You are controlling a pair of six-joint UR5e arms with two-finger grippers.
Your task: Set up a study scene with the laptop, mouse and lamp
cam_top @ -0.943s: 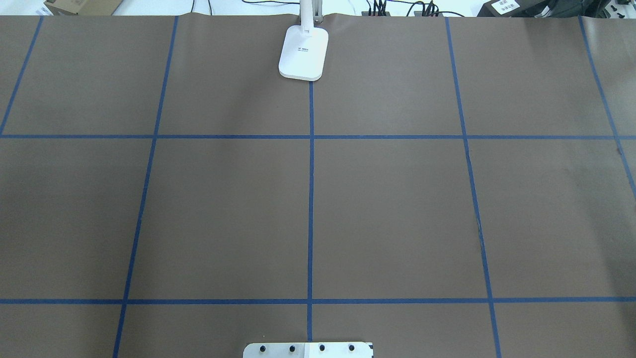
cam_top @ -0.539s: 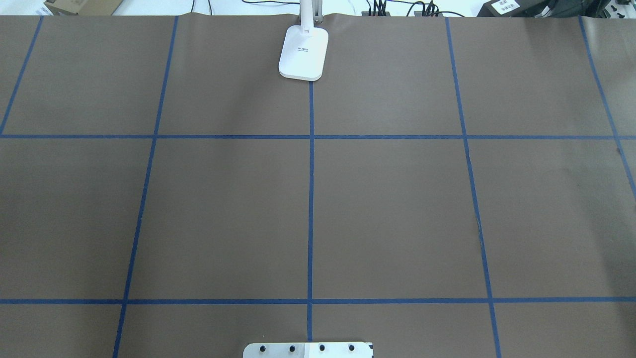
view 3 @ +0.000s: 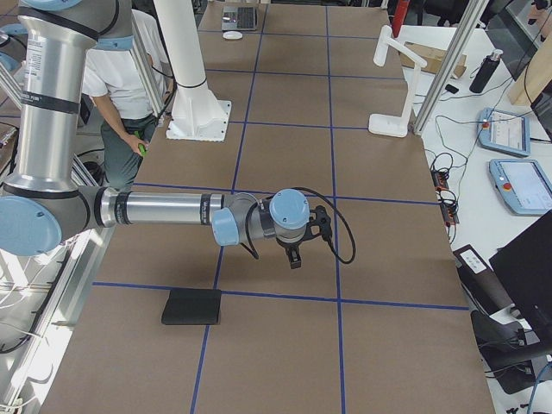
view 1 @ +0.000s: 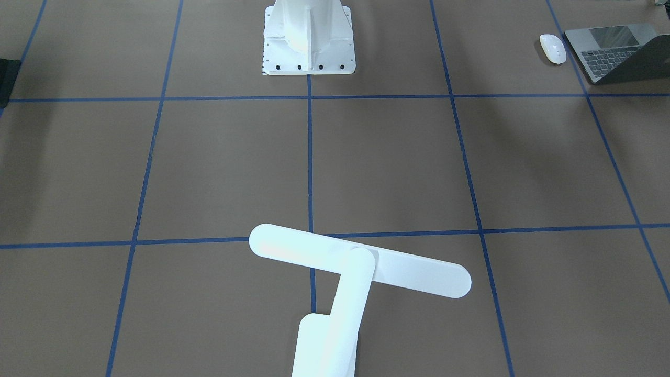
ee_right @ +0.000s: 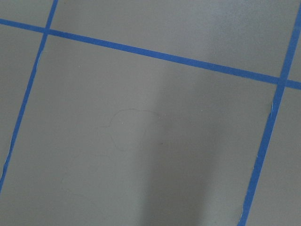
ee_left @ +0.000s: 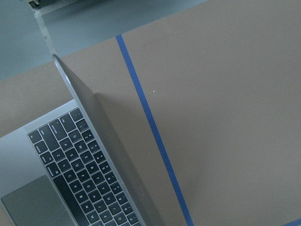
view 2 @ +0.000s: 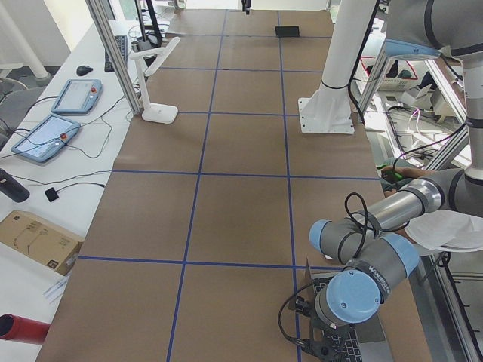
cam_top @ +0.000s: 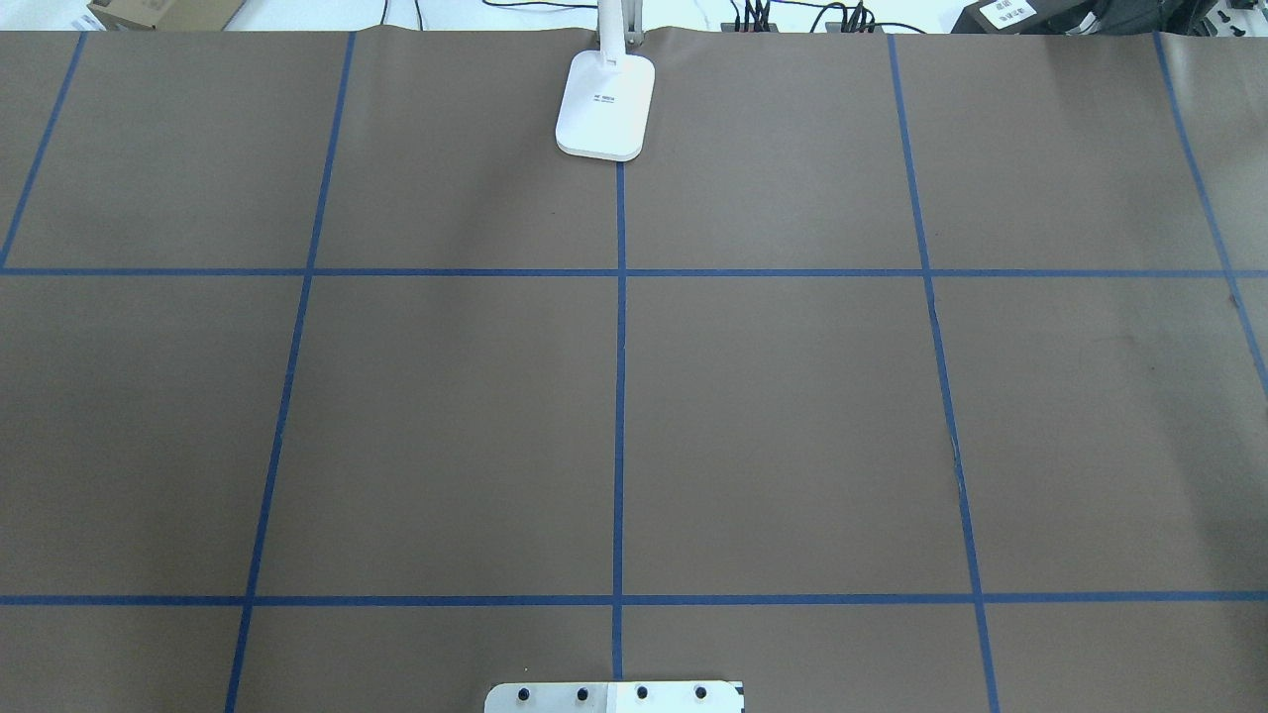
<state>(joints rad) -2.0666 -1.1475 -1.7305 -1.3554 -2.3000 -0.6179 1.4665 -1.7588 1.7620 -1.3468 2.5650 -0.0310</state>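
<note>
Front-facing camera: the lamp [view 1: 361, 267] stands at the operators' edge on the centre line, its bar head crosswise. The mouse [view 1: 553, 48] lies just beside the open laptop [view 1: 602, 55], over on the robot's left.

Overhead: just the lamp's base on the brown table [cam_top: 792, 416].

Left-side view: the left gripper [view 2: 323, 351] hangs right over the laptop's keyboard. It's wide open.

Right-side view: the right gripper [view 3: 295, 257] hovers over bare table near a black mat [view 3: 191, 306]; its jaws are wide open too.

Left wrist: keys and lid edge, close up.

Right wrist: blue tape [ee_right: 164, 56] on paper.
</note>
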